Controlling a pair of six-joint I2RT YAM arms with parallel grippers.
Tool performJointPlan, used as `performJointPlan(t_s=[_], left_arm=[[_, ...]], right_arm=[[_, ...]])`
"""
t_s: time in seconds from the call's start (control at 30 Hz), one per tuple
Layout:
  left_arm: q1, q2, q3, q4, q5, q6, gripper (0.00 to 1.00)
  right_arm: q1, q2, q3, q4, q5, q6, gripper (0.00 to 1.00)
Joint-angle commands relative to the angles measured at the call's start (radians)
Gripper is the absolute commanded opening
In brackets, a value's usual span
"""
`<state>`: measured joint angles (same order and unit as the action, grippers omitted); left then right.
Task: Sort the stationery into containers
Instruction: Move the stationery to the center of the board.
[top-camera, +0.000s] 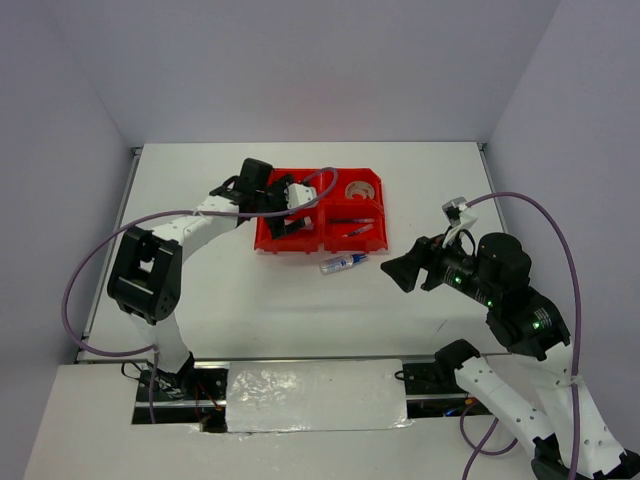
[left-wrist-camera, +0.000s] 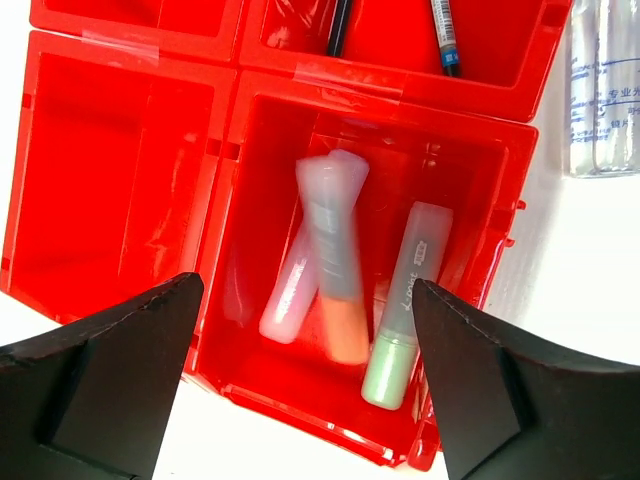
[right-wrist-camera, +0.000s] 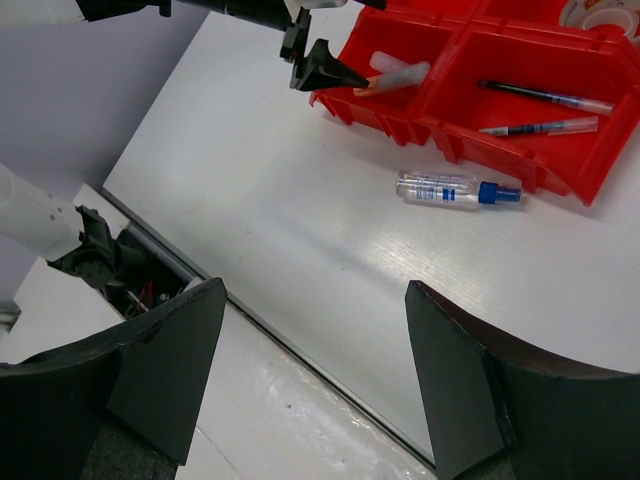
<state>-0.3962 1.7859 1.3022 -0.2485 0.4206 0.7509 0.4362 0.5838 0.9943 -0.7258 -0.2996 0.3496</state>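
The containers (top-camera: 322, 240) are red bins in a two-by-two block. My left gripper (top-camera: 291, 222) hangs open over the near left bin, jaws wide (left-wrist-camera: 305, 380) with nothing between them. Below it lie a pink highlighter (left-wrist-camera: 290, 295), a blurred orange highlighter (left-wrist-camera: 340, 290) and a green highlighter (left-wrist-camera: 405, 320). Two pens (right-wrist-camera: 545, 97) lie in the near right bin. A tape roll (top-camera: 360, 188) sits in the far right bin. The blue-capped bottle lies on the table just in front of the bins. My right gripper (top-camera: 397, 272) is open and empty, right of the bottle.
The bin (left-wrist-camera: 120, 180) beside the highlighters' bin shows a bare red floor. The table's near edge with a metal strip (right-wrist-camera: 250, 310) and cables runs under my right gripper. White walls close the table at the back and both sides.
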Motion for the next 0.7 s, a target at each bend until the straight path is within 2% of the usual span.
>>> performJointPlan(t_s=[0.0,0.17,0.2,0.27,0.3,0.33,0.4,0.43,0.5,0.57,0.6,0.67], left_arm=[[-0.001,-0.049,0.029,0.009,0.050,-0.024,0.99],[-0.001,-0.143,0.051,0.052,0.032,-0.100,0.99],[-0.001,-0.163,0.051,0.078,-0.020,-0.134,0.99],[-0.001,-0.230,0.055,0.171,-0.116,-0.318,0.99],[-0.001,-0.250,0.069,0.184,-0.244,-0.400,0.99],[0.005,-0.272,0.092,0.164,-0.278,-0.574,0.99],[0.022,-0.266,0.184,0.036,-0.157,-0.636,0.98],[0.005,-0.260,0.206,0.000,-0.090,-0.653,0.99],[-0.050,-0.282,0.194,-0.029,-0.140,-0.696,0.99],[-0.169,-0.364,0.066,0.021,-0.256,-0.706,0.99],[-0.256,-0.391,0.015,0.096,-0.307,-0.691,0.97],[-0.317,-0.450,-0.076,0.158,-0.350,-0.667,0.92]], right_arm=[[0.007,-0.007,0.004,0.023,-0.007,-0.014,0.80],[0.009,-0.010,0.006,0.025,-0.007,-0.012,0.81],[0.009,-0.012,0.006,0.025,-0.006,-0.011,0.81],[0.009,-0.013,0.004,0.028,-0.006,-0.009,0.81],[0.007,-0.013,0.003,0.028,-0.004,-0.009,0.81],[0.007,-0.015,0.000,0.037,-0.004,-0.008,0.81],[0.009,-0.013,-0.011,0.048,-0.007,-0.003,0.81],[0.009,-0.013,-0.014,0.055,-0.006,-0.001,0.81],[0.009,-0.009,-0.017,0.063,-0.007,0.003,0.81],[0.009,-0.009,-0.017,0.066,-0.007,0.006,0.81],[0.007,-0.012,-0.017,0.066,-0.007,0.008,0.81],[0.006,-0.016,-0.016,0.063,-0.006,0.005,0.81]])
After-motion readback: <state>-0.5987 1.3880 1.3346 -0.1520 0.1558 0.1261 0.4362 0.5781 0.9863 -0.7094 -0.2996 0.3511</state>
